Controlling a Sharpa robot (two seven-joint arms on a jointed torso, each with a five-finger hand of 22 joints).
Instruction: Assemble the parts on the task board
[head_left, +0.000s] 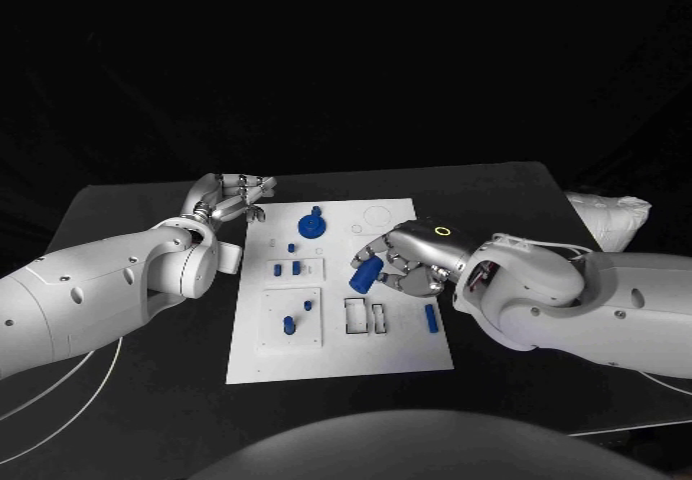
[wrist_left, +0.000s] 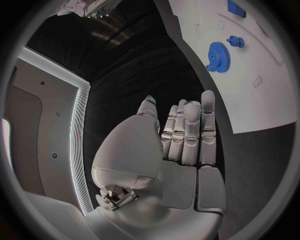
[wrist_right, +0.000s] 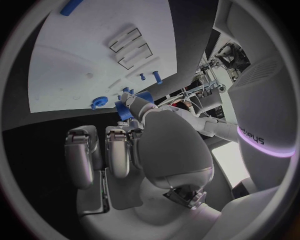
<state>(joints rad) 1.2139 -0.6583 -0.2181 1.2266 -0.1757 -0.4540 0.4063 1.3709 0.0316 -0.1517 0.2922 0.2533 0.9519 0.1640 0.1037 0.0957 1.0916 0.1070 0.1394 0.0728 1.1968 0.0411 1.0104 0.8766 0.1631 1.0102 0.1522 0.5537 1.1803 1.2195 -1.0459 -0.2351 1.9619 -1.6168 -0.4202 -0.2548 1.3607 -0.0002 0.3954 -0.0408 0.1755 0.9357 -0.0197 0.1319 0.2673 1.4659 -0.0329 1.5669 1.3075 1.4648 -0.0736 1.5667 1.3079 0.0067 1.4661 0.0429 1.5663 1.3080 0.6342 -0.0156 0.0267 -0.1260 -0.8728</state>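
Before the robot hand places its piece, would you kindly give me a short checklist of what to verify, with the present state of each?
1. Right robot hand holds a blue part: ok.
2. The part is above the task board: ok.
3. Which slot the part is aimed at: cannot tell.
4. Left robot hand is off the board, at its far left corner, holding nothing: ok.
5. Blue gear lies on the board's far end, apart from both hands: ok.
6. Rectangular slots near the held part are free: ok.
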